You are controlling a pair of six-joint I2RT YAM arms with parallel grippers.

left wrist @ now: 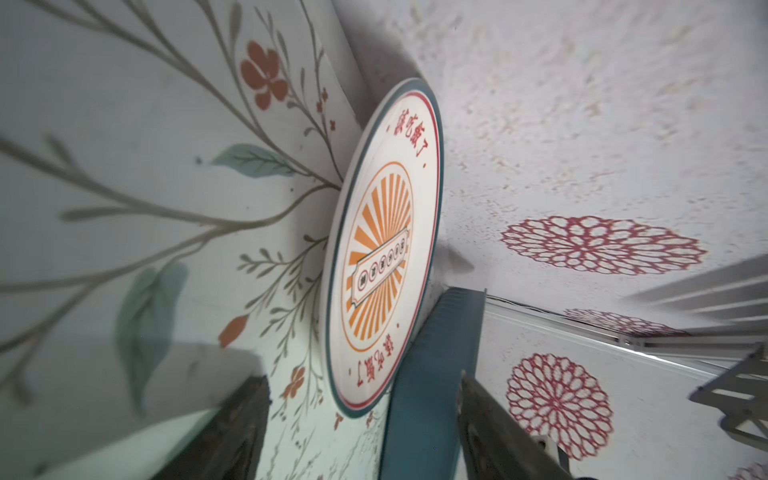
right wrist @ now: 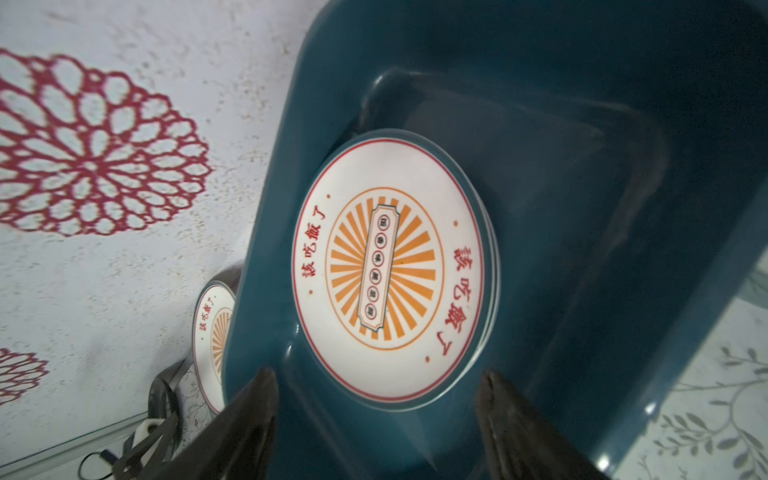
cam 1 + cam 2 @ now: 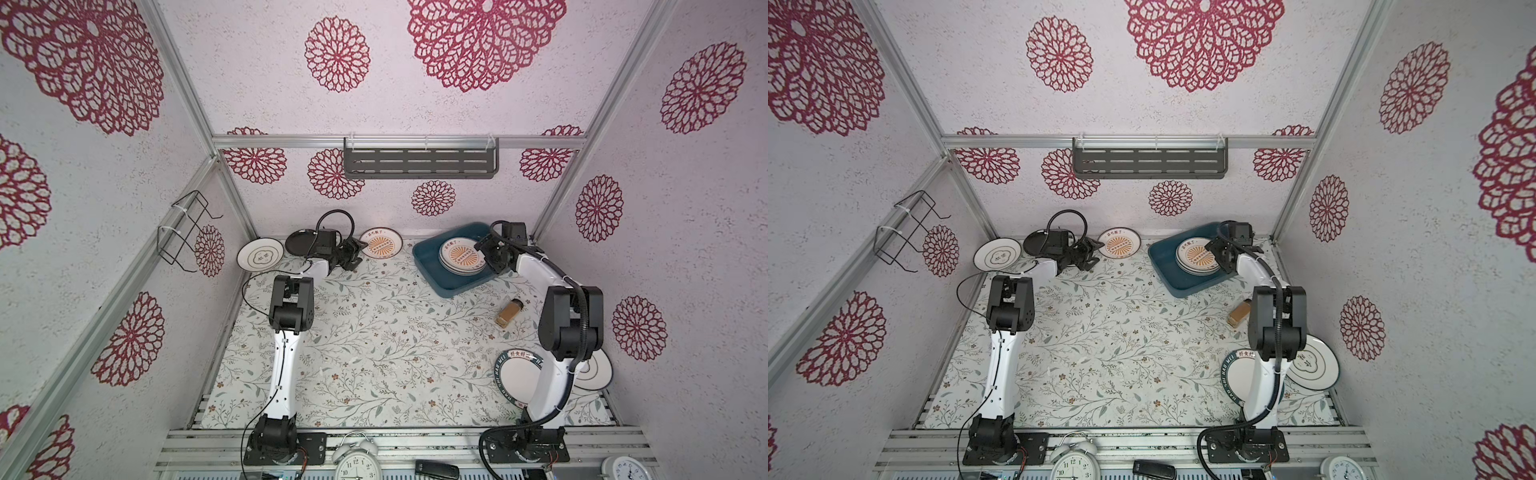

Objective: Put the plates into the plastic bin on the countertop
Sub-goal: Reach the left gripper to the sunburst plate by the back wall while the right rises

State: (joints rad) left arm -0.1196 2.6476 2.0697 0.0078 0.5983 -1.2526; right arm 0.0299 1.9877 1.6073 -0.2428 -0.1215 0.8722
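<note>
While right jaws gape empty over plates (image 2: 390, 266) stacked in the bin (image 2: 582, 166), left jaws stand wide facing another plate (image 1: 382, 249).

I have lots of free room across the middle of the countertop (image 3: 374, 332). A brown jar (image 3: 508, 318) lies in the way near the plastic bin (image 3: 428, 266). In the bin, stacked plates (image 3: 461, 255) fill one side; the floor beside them is bare.

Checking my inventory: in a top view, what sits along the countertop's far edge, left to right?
cloud-outline plate → black plate → left gripper → sunburst plate → plastic bin
</note>
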